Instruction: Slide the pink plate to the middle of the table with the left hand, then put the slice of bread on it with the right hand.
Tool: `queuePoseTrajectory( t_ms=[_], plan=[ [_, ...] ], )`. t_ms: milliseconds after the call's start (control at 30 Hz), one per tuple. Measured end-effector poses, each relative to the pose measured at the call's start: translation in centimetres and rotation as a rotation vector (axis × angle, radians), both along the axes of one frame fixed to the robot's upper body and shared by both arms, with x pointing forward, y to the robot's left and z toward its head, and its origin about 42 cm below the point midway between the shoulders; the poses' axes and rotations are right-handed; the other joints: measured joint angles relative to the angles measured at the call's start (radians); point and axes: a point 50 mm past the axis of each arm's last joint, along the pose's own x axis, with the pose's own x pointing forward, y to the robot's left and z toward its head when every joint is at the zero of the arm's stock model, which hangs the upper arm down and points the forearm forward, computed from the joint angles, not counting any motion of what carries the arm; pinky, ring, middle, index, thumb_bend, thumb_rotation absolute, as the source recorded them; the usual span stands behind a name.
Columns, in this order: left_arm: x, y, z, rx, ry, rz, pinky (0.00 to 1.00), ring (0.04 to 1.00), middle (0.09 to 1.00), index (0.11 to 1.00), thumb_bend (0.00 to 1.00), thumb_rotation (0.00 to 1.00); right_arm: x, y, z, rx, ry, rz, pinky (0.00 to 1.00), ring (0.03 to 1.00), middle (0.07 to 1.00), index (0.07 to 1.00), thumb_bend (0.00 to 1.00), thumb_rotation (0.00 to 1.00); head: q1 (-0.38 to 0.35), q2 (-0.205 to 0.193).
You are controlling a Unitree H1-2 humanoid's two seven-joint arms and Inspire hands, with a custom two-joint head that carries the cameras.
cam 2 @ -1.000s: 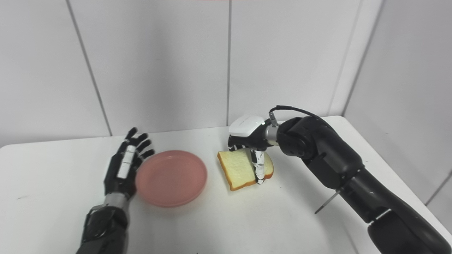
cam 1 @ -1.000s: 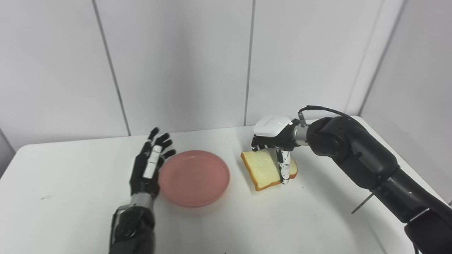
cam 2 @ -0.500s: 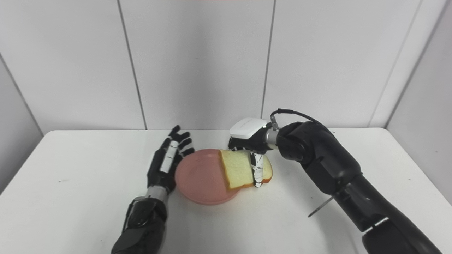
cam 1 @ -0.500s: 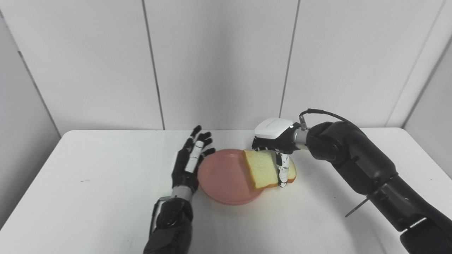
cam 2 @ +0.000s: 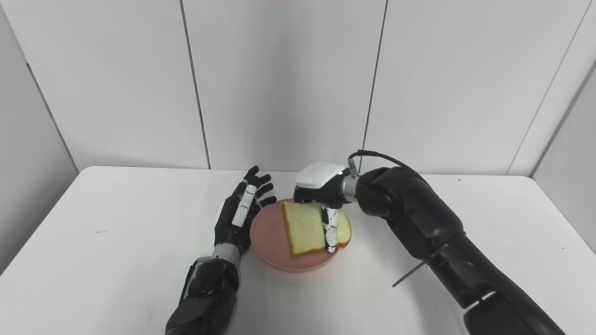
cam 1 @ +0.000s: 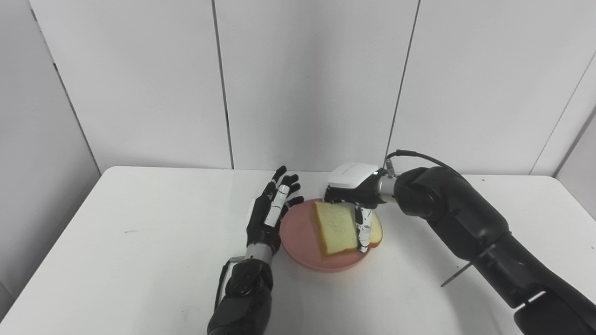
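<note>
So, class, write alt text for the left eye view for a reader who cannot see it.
A robot's right hand holds a slice of bread over a pink plate near the middle of a white table. Its left hand, open with fingers spread, is at the plate's left rim. White wall panels stand behind.
</note>
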Motion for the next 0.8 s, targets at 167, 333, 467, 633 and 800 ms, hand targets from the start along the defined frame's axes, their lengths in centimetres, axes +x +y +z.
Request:
queuePoseTrajectory(
  t_ms=[167, 333, 467, 633, 800],
  plan=[
    [0.0, -0.2, 0.0, -0.003, 0.001, 0.0, 0.69, 0.822, 0.816, 0.878, 0.87, 0.67, 0.4, 0.6, -0.6, 0.018, -0.002, 0.004, 0.33, 0.405, 0.485, 0.493, 0.53, 0.01, -0.005, -0.005],
    [-0.1, -0.4, 0.0, 0.0, 0.002, -0.002, 0.7, 0.824, 0.81, 0.869, 0.88, 0.69, 0.8, 1.4, -0.9, 0.016, 0.014, 0.009, 0.33, 0.403, 0.485, 0.493, 0.53, 0.01, -0.009, -0.006],
    [-0.1, -0.4, 0.0, 0.002, 0.001, -0.004, 0.7, 0.825, 0.812, 0.871, 0.87, 0.68, 1.0, 1.9, -0.8, 0.031, 0.005, 0.014, 0.34, 0.421, 0.486, 0.494, 0.53, 0.01, -0.012, -0.005],
    [-0.1, -0.4, 0.1, 0.001, 0.001, -0.004, 0.69, 0.823, 0.81, 0.868, 0.87, 0.68, 1.1, 2.7, -1.4, 0.021, 0.016, 0.02, 0.39, 0.447, 0.488, 0.494, 0.53, 0.01, -0.015, -0.003],
    [-0.1, -0.4, 0.1, 0.001, -0.001, -0.004, 0.69, 0.823, 0.808, 0.873, 0.88, 0.68, 0.9, 3.2, -2.4, -0.033, 0.021, 0.027, 0.4, 0.453, 0.488, 0.494, 0.53, 0.01, -0.028, 0.003]
  ],
)
